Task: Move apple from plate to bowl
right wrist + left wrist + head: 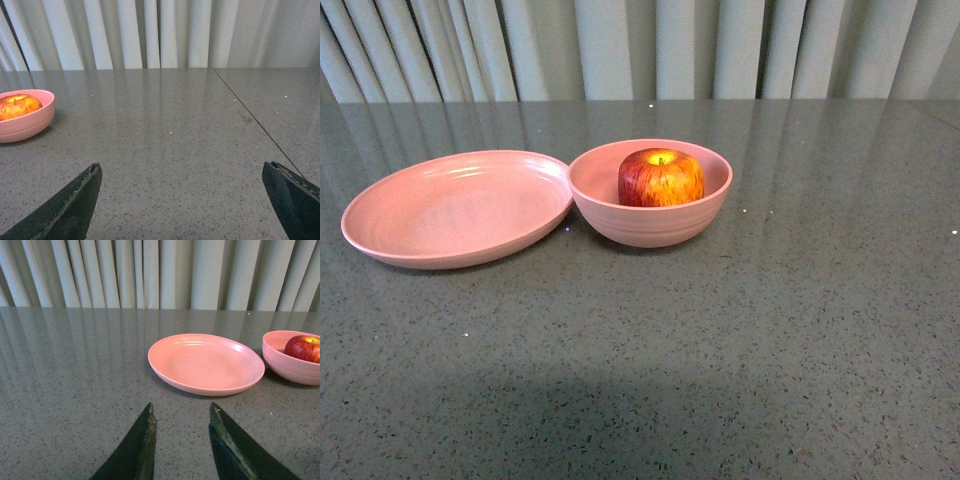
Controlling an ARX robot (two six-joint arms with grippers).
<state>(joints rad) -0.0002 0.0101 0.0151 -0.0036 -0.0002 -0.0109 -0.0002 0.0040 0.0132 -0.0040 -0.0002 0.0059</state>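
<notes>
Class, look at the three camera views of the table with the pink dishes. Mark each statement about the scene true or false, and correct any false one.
1. The apple sits in the bowl. True.
2. The plate holds a second apple. False: the plate holds nothing.
3. The right gripper is shut on the apple. False: it is open, holding nothing, away from the bowl.
4. The plate lies to the left of the bowl in the front view. True.
5. The left gripper is open. True.
</notes>
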